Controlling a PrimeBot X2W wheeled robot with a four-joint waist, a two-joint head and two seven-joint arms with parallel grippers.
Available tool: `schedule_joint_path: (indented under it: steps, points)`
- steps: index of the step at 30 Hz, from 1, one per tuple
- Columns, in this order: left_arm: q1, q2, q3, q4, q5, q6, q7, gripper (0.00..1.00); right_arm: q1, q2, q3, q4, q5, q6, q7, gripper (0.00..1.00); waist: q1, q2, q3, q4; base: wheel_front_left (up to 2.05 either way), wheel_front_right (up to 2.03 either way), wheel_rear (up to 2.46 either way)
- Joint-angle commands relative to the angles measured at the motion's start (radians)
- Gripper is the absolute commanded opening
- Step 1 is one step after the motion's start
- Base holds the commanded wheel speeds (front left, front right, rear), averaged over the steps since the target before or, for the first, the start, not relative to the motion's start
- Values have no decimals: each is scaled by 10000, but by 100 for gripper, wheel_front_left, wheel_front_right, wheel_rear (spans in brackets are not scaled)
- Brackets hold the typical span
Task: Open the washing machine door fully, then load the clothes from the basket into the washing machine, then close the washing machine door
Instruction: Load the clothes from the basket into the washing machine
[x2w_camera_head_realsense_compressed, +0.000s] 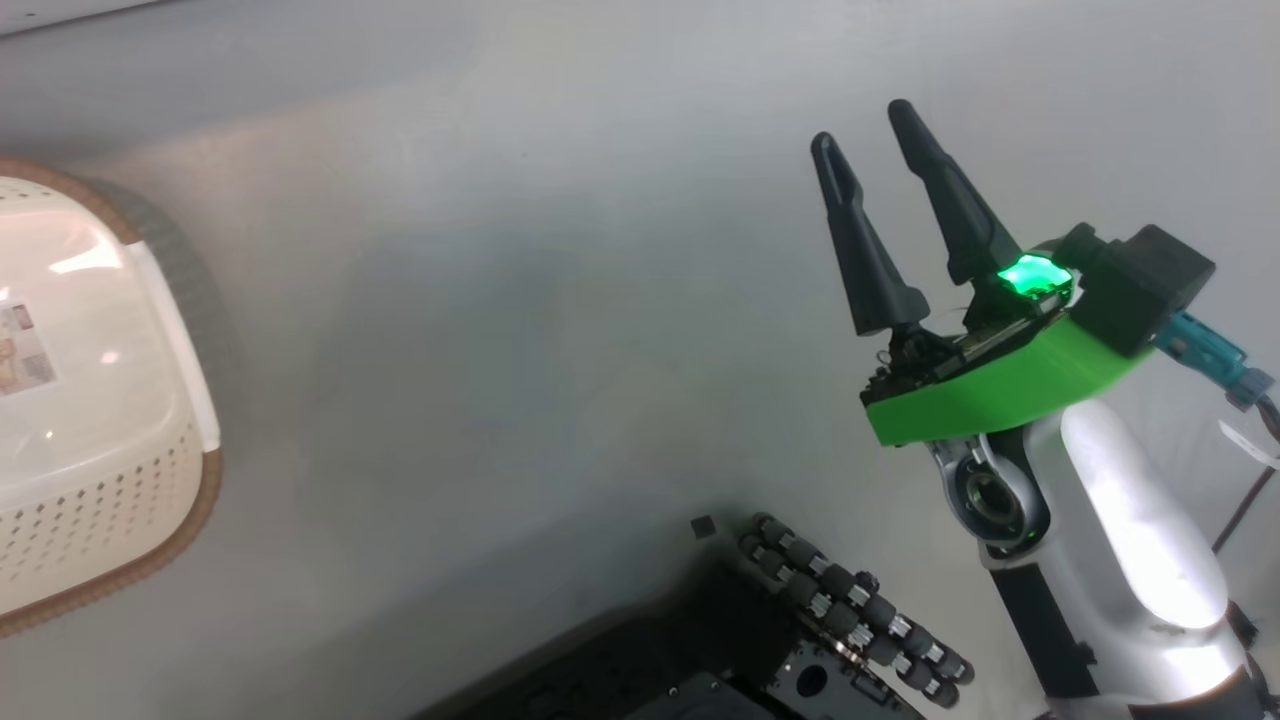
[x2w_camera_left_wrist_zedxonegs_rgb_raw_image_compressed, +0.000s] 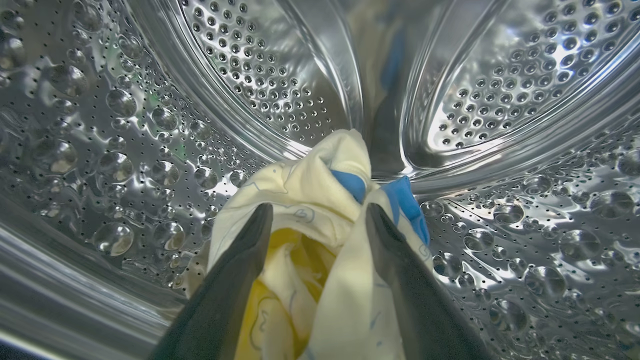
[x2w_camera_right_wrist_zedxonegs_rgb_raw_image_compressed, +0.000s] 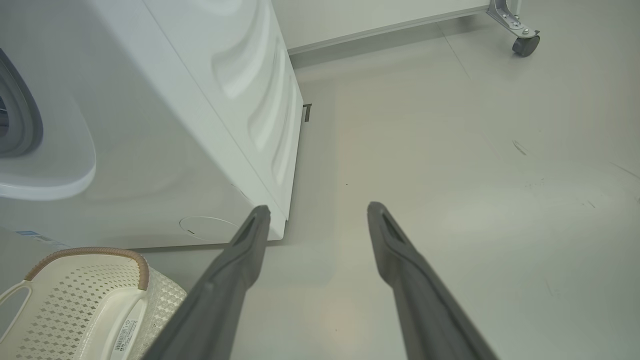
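L jaws wide inside drum (x2w_camera_left_wrist_zedxonegs_rgb_raw_image_compressed: 150, 150), clothes (x2w_camera_left_wrist_zedxonegs_rgb_raw_image_compressed: 310, 185) bunched loose btwn them: prob the drop-off spot. R jaws wide, empty, over floor (x2w_camera_right_wrist_zedxonegs_rgb_raw_image_compressed: 450, 175) by washer (x2w_camera_right_wrist_zedxonegs_rgb_raw_image_compressed: 175, 100), clear of basket (x2w_camera_right_wrist_zedxonegs_rgb_raw_image_compressed: 85, 295), prob out of L's way.

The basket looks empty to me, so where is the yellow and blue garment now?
Left wrist view: the garment lies bunched inside the steel drum, between the left pincer's spread fingers.

Clothes (x2w_camera_left_wrist_zedxonegs_rgb_raw_image_compressed: 300, 190) block the drum (x2w_camera_left_wrist_zedxonegs_rgb_raw_image_compressed: 125, 150) centre; sides seemingly open.
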Motion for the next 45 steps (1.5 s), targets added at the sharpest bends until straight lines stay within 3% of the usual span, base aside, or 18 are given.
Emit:
schedule_joint_path:
  steps: [1, 14, 20, 28, 37, 45]
  points:
    - [94, 365, 275, -386, -39, 46, -92, 100, 235, -77, -6, -226, -90, -29, -64, 100, 0, -1, -119, 149, 0, 0, 0]
    - [2339, -90, 541, -642, -786, 76, -1555, 100, 450, -77, -496, -201, -671, -29, -64, 100, 0, -1, -1097, 995, 0, 0, 0]
    - [4704, -462, 940, -1674, -1410, 419, -2633, 100, 730, -77, -769, -146, -934, -29, -64, 100, 0, -1, -1834, 1472, 0, 0, 0]
    - [7639, -1142, 1190, -3644, -1817, 1233, -3670, 100, 1085, -77, -1041, -96, -1390, -29, -65, 100, 0, -1, -2756, 1991, 0, 0, 0]
    - [10198, -1967, 819, -5346, -1449, 2315, -4447, 100, 1485, -77, -1519, -155, -2170, -29, 104, 100, 0, -1, -3837, 2649, 0, 0, 0]
    - [11700, -2541, 383, -5992, -995, 2724, -4749, 100, 1973, -77, -2031, -549, -2706, -29, 627, 100, 0, -1, -4720, 3248, 0, 0, 0]
